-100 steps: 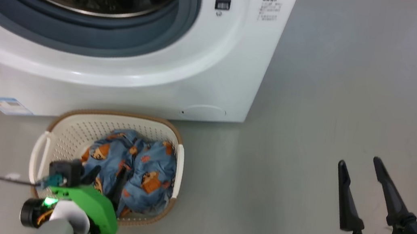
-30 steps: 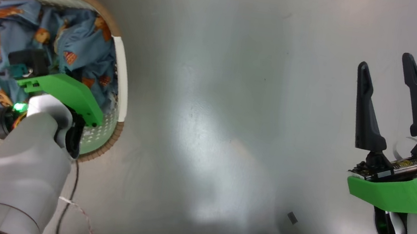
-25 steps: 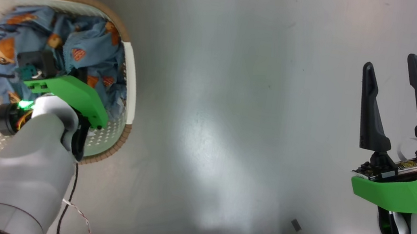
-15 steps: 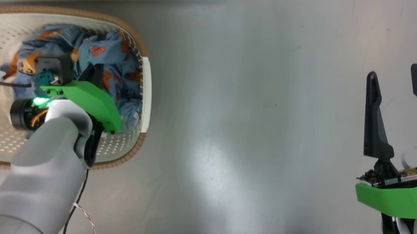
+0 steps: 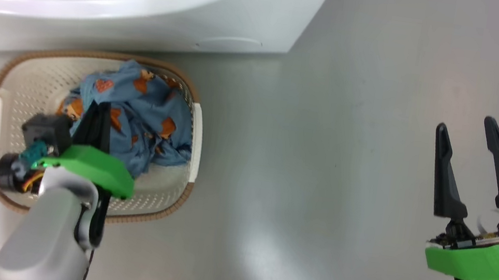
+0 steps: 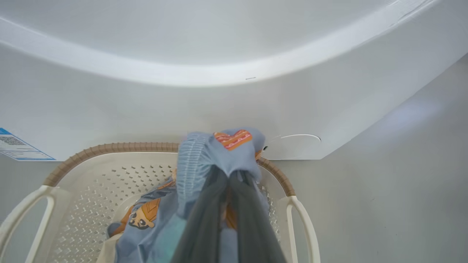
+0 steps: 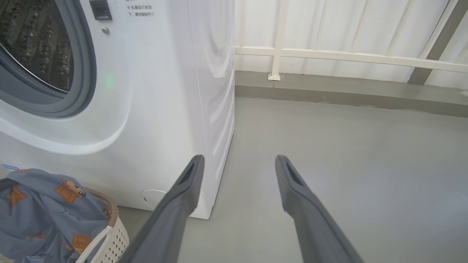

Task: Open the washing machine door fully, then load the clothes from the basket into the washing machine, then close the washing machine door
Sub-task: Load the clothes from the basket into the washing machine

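Blue printed clothes lie heaped in the basket, which sits on the grey floor just in front of the washing machine. The left gripper is pinched tight on a bunch of that fabric. The right gripper hovers well apart over the floor, fingers spread wide.

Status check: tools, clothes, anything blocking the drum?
Left tool shut on clothes, bunch raised over basket rim, rest trailing inside. Right tool open, empty, over floor. Washing machine mouth uncovered, nothing seen blocking.
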Robot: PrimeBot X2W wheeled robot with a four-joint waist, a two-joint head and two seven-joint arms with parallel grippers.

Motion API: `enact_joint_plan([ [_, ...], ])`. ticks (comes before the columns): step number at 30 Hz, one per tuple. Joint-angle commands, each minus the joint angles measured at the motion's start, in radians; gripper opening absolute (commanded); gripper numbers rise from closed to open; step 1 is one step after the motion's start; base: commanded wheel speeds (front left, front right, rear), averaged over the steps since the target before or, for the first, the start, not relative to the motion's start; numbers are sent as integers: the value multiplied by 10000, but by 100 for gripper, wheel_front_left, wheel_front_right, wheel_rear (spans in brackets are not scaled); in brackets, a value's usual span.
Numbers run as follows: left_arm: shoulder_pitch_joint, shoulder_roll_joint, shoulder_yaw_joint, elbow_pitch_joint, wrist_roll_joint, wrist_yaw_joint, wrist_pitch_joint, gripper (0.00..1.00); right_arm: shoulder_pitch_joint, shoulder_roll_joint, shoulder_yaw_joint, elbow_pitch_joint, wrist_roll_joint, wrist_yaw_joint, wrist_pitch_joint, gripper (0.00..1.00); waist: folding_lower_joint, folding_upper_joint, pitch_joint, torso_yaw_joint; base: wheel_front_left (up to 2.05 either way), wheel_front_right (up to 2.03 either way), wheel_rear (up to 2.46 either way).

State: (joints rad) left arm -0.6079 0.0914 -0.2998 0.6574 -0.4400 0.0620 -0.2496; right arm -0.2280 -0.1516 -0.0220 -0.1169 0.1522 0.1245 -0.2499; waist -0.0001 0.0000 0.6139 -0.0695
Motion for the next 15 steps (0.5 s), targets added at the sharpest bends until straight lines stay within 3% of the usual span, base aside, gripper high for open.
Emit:
enact_joint_plan([
  [1,552,317,382,-565,194,100,-121,0,400,-25,110,-154,-161,62,-118,100,2,0,-704,297,0,0,0],
  [15,3256,829,939,-3722,935,206,-121,0,1727,117,2,275,-259,62,-118,100,2,0,-3133,718,0,0,0],
])
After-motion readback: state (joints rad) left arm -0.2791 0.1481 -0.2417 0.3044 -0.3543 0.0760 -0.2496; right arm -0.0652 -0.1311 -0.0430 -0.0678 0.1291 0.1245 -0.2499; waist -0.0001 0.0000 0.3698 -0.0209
